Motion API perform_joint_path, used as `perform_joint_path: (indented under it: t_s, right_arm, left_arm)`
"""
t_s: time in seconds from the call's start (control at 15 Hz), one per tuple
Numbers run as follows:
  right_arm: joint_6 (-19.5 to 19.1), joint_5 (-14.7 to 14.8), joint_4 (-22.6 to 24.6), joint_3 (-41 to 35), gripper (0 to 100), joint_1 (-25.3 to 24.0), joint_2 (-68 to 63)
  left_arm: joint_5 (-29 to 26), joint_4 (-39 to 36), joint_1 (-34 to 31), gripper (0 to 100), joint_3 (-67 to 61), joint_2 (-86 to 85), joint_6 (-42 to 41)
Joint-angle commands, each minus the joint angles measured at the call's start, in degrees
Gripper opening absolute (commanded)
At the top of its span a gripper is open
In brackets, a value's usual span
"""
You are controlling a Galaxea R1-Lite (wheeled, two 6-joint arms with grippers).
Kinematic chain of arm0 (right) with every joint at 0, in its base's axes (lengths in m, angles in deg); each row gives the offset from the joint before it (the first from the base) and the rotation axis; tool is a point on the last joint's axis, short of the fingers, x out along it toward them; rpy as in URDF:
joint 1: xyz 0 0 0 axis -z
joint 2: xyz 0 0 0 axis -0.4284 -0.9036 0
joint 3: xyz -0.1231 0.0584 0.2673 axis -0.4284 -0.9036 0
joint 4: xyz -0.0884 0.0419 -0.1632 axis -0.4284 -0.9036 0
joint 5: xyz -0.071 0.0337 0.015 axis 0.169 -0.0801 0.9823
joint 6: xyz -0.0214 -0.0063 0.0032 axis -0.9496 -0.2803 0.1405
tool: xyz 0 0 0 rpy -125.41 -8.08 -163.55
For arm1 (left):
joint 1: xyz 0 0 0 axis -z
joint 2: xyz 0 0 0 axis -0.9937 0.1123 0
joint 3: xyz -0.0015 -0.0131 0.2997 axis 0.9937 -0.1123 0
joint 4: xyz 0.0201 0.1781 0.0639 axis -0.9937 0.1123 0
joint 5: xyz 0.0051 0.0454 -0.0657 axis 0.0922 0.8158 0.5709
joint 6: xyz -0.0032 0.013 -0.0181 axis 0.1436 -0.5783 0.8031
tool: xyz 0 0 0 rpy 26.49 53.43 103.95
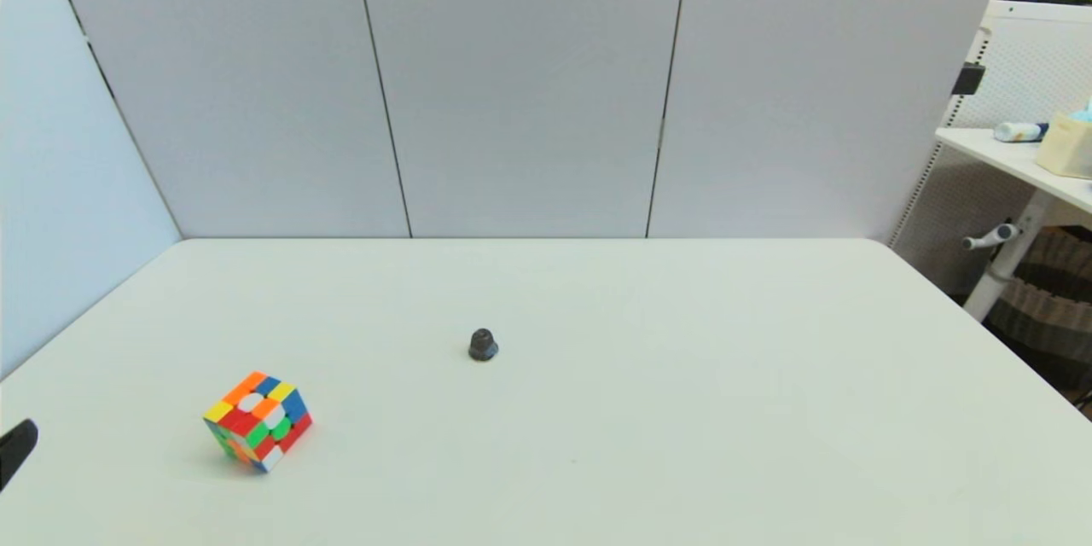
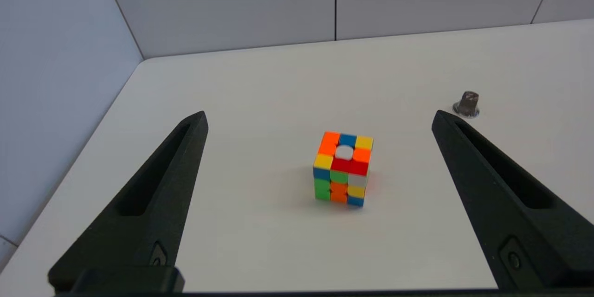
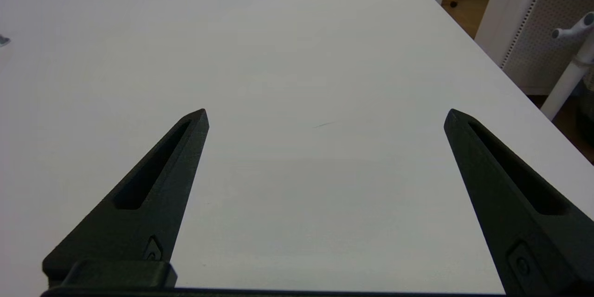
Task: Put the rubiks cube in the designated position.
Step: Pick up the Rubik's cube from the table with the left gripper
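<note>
The rubiks cube (image 1: 258,421) rests on the white table (image 1: 682,375) at the near left, its scrambled faces showing red, orange, yellow, green, blue and white. The left wrist view has the rubiks cube (image 2: 343,168) a short way beyond my left gripper (image 2: 319,118), which is open with nothing between its fingers. Only one black tip of the left gripper (image 1: 15,448) shows at the head view's left edge. My right gripper (image 3: 326,116) is open over bare table, and the head view does not show it.
A small dark grey dome-shaped knob (image 1: 483,345) stands near the table's middle, right of the cube; the left wrist view shows the knob (image 2: 466,104) too. Grey panel walls (image 1: 512,85) close the back and left. A white desk (image 1: 1015,162) with clutter stands beyond the table's right edge.
</note>
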Motion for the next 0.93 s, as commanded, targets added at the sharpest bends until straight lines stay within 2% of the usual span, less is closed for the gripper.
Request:
perform_joint_path:
  t_s: [0.07,0.53,0.93]
  right_arm:
    - [-0.01,0.0,0.0,0.0,100,-0.02,-0.07]
    - [-0.01,0.0,0.0,0.0,100,-0.02,-0.07]
    - [-0.01,0.0,0.0,0.0,100,-0.02,-0.07]
  left_arm:
    - [-0.18,0.33,-0.04,100,9.89,13.85,-0.24]
    - [-0.27,1.47,0.05,100,22.02,31.17,-3.23]
    - [-0.45,13.33,0.05,100,28.96,37.23,-3.84]
